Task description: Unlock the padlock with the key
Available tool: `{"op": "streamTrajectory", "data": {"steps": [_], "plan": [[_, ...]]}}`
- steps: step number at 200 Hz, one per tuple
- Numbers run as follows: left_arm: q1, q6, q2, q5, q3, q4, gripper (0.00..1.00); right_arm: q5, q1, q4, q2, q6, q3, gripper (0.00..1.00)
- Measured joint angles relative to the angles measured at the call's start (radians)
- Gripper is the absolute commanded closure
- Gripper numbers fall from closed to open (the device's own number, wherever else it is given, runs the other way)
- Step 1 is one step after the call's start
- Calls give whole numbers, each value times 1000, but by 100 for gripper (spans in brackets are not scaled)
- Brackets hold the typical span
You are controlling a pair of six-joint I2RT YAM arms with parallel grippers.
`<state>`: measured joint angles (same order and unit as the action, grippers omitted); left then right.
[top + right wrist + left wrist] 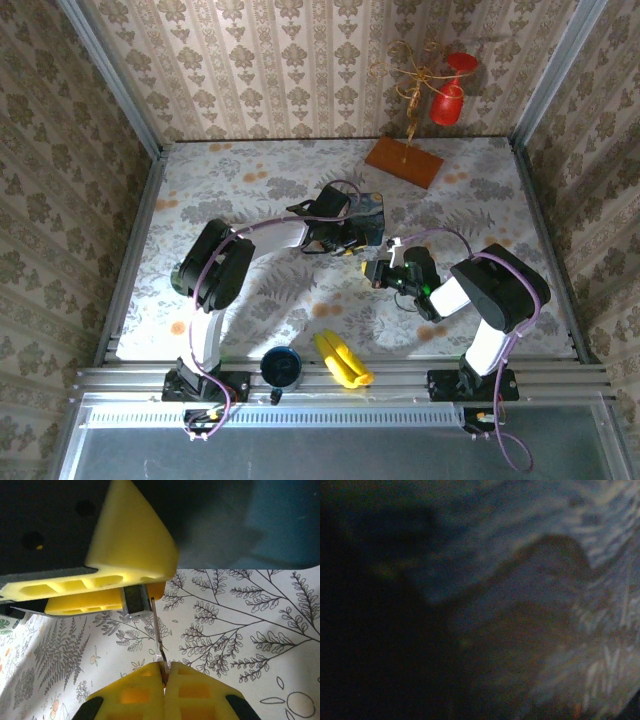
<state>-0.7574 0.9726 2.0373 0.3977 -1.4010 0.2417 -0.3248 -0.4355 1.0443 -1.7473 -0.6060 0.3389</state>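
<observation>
The tiny silver-and-dark padlock (pixel 136 600) is pinched between the yellow fingers (pixel 125 555) of my left gripper (pixel 350 246), which reaches in from the top of the right wrist view. My right gripper (pixel 164 676) is shut on the head of a thin silver key (pixel 156 630). The key's blade points up and its tip meets the padlock's right edge. Whether the tip is inside the keyhole cannot be told. In the top view my right gripper (pixel 380 270) sits just right of and below the left one. The left wrist view is dark and blurred.
A blue painting-printed box (pixel 368 215) lies right behind the left gripper, and its surface (pixel 560 580) shows close up. A wooden base with a gold wire stand and a red goblet (pixel 403 160) stands at the back. A dark mug (pixel 282 366) and a banana (pixel 342 360) lie at the near edge.
</observation>
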Motion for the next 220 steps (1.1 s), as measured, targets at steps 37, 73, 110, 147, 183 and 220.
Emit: {"op": "streamTrajectory", "data": {"steps": [37,73,110,147,183,220], "plan": [[0,0,0,0,0,0,100,0,1,-2,0,0,10,100],[0,0,0,2,0,0,100,0,1,-5,0,-4,18,100],[0,0,0,3,0,0,100,-4,4,-16,0,-4,24,100],[0,0,0,3,0,0,100,-4,4,-15,0,-3,23,100],[0,0,0,2,0,0,100,-23,4,-15,0,-3,-4,100],[0,0,0,2,0,-2,100,-28,3,-11,0,-3,-13,100]]}}
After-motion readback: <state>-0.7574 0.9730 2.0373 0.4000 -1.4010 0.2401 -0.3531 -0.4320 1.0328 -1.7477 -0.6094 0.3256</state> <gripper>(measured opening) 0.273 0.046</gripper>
